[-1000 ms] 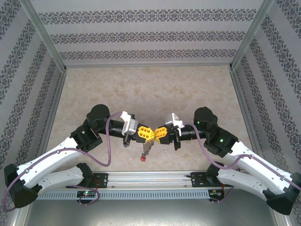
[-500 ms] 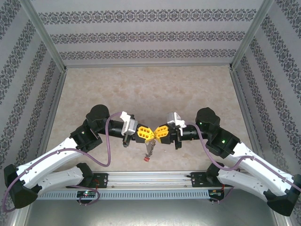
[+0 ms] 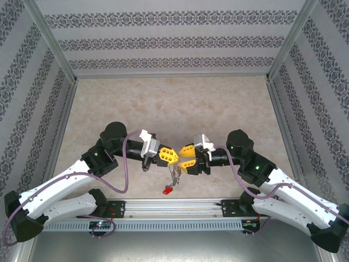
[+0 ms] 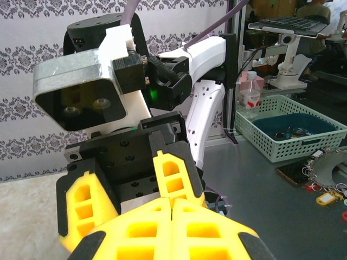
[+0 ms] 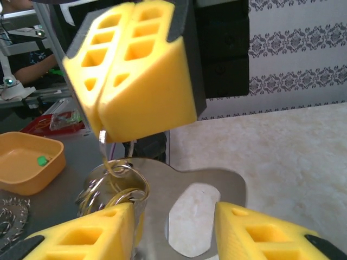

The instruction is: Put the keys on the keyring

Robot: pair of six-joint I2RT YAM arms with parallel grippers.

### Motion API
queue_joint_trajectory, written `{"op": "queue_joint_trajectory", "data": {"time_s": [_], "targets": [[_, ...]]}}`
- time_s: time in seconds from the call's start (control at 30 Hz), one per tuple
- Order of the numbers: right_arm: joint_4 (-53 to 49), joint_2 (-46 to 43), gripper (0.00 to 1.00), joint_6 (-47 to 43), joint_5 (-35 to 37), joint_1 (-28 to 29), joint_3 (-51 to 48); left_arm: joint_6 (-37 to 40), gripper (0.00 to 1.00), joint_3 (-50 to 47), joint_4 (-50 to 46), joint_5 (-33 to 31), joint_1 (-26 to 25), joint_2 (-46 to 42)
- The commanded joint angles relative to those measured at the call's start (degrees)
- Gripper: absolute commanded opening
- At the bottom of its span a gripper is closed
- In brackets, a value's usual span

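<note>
A red key [image 3: 167,190] is dangling nearest the arm bases, at the near middle of the table [image 3: 163,103], under the grey keyring [image 3: 175,173]. The left gripper [image 3: 168,156] is pinching the keyring's top wire, jaws pressed together. Just to its right, the right gripper [image 3: 188,159] is facing it, jaws parted around the keyring's plate without gripping.

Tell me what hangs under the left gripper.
Dangling there: wire rings, the grey keyring, a red key lowest. The stretch pinched in the left gripper is covered.
</note>
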Motion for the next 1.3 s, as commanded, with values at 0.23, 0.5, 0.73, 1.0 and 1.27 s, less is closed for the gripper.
{"op": "queue_joint_trajectory", "data": {"time_s": [0.23,0.5,0.73,1.0,1.27], "targets": [[2.76,-0.19,0.45,0.72,-2.77,1.46,-1.11,-0.9,0.0,0.28,2.08,1.68,0.99,-0.94],[3.48,0.5,0.42,0.83,-1.47,1.66,-1.12,-0.65,0.0,0.15,1.86,1.23,0.99,-0.89],[3.49,0.97,0.4,0.96,-1.78,1.8,-1.16,-0.2,0.0,0.06,1.33,0.57,1.17,-1.12],[2.21,0.88,0.1,0.01,-0.21,1.8,-0.42,0.19,0.0,0.22,0.74,-0.04,1.34,-0.91],[-6.74,-1.09,0.0,-4.65,11.94,1.45,2.22,2.49,0.0,-0.18,-2.54,-7.51,1.35,-0.85]]}}
